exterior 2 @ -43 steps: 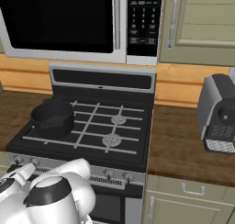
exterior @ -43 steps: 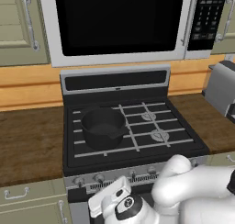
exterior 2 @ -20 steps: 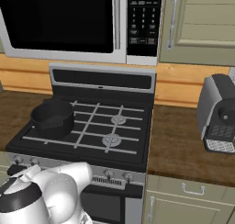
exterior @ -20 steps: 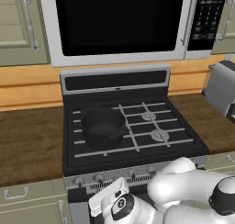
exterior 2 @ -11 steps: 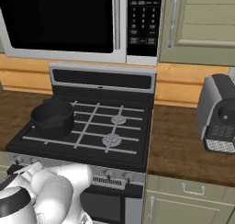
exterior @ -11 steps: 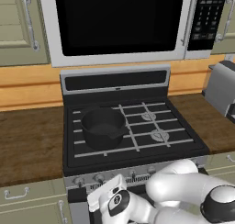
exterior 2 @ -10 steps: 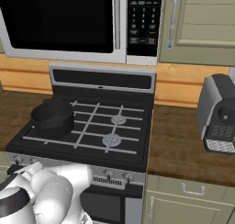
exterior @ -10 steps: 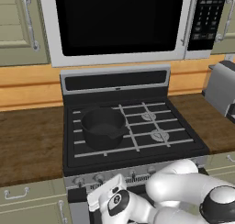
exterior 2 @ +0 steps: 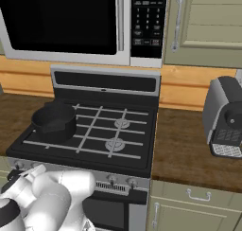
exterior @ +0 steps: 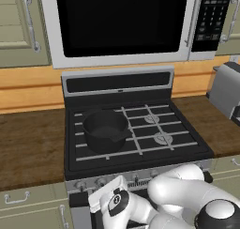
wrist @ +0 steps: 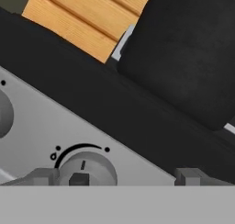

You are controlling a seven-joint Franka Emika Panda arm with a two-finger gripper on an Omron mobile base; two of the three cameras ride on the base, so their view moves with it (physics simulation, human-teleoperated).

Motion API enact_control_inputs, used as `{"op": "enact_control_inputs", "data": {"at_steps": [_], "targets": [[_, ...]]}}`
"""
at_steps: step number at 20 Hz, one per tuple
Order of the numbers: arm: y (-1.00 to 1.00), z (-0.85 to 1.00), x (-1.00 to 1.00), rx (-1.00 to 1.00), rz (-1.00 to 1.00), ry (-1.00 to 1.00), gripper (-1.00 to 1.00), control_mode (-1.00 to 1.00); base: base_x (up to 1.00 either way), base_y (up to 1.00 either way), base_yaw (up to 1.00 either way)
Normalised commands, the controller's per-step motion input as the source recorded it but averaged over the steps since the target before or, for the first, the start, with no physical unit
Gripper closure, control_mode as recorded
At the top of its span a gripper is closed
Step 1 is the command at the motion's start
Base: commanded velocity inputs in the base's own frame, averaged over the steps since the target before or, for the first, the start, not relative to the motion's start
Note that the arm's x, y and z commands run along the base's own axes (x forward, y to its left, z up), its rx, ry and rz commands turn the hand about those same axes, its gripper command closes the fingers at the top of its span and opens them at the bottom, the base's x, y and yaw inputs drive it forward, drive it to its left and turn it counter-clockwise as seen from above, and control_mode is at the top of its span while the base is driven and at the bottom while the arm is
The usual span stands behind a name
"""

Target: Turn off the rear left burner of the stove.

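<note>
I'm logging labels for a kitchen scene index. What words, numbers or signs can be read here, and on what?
No word or number can be read.
Microwave keypad: light marks, too small and blurred to read.
Stove knob on the silver strip: a black arc with dots and a pointer line, no lettering.

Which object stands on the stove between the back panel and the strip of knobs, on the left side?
A black pot stands on the left grates of the stove, clearest in the left base view.
</note>
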Motion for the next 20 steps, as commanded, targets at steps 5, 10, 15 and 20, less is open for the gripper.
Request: {"op": "enact_control_inputs", "data": {"at_steps": [5, 10, 15, 20], "targets": [[0.12, -0.18, 0.03, 0.00, 0.00, 0.00, -1.00, -1.00, 0.00, 0.00, 0.00], [0.24, -0.21, 0.00, 0.00, 0.02, 0.00, -1.00, -1.00, 0.00, 0.00, 0.00], [-0.07, -0.11, 0.04, 0.00, 0.00, 0.00, -1.00, -1.00, 0.00, 0.00, 0.00], [-0.17, -0.21, 0.12, 0.00, 0.00, 0.00, -1.00, -1.00, 0.00, 0.00, 0.00]]}}
